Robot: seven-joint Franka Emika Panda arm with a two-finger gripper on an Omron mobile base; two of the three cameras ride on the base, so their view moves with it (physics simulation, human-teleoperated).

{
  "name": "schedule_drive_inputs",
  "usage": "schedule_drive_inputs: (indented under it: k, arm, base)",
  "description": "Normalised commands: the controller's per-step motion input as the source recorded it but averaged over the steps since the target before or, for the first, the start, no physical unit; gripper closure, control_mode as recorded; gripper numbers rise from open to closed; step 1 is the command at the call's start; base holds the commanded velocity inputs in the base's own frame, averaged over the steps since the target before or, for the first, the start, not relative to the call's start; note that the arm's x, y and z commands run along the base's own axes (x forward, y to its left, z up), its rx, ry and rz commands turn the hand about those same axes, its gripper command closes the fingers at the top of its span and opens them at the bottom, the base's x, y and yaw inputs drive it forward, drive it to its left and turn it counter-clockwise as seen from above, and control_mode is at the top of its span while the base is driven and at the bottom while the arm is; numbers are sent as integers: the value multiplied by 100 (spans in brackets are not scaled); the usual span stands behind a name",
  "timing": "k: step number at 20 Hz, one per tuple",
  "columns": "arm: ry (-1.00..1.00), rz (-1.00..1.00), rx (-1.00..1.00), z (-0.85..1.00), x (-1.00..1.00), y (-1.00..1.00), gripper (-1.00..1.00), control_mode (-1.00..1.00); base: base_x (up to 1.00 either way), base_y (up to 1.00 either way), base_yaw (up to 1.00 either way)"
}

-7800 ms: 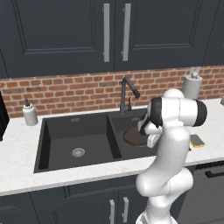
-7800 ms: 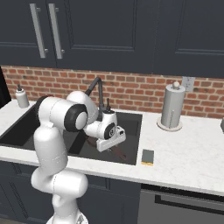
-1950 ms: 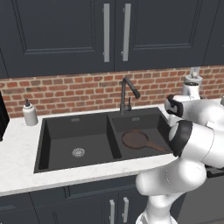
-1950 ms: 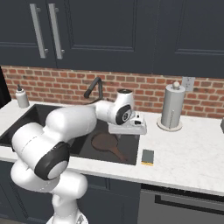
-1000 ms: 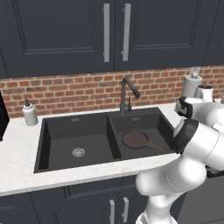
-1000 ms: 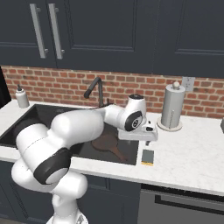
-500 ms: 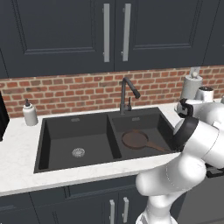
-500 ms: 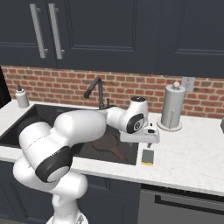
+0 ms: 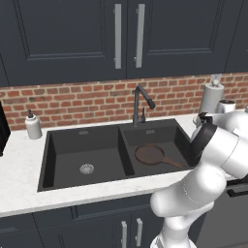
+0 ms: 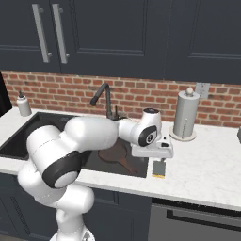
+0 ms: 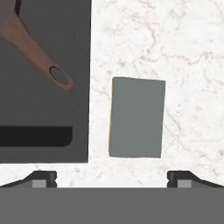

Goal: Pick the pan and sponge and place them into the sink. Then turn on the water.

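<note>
Gripper (image 11: 111, 177), hand view: the two fingertips stand spread wide at the bottom corners of the frame, empty, poised above the sponge (image 11: 137, 117). The sponge lies flat at frame centre on the white marbled counter (image 11: 183, 52), grey layer up, a thin yellow edge showing on its left side, just beside the rim of the sink (image 11: 81, 131). Upper left: the pan (image 11: 33, 46), its handle end inside the basin. Right base view: sponge (image 10: 159, 168) just below the hand, lower centre. Judged light, soft and compressible; best taken across its two long sides, near the middle.
</note>
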Motion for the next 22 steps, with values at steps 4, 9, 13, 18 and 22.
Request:
schedule_drive_inputs:
  k: [4, 9, 13, 18, 22]
  arm:
    - [6, 0, 0, -20, 0, -2, -100, -100]
    - [3, 0, 1, -8, 0, -17, -100, -100]
    - [2, 0, 3, -8, 0, -21, -100, -100]
    - [4, 0, 1, -19, 0, -9, -100, -100]
    - [2, 0, 0, -26, 0, 0, -100, -100]
  base:
    - [0, 0, 0]
    - [0, 0, 0]
    - [0, 0, 0]
    - [0, 0, 0]
    - [0, 0, 0]
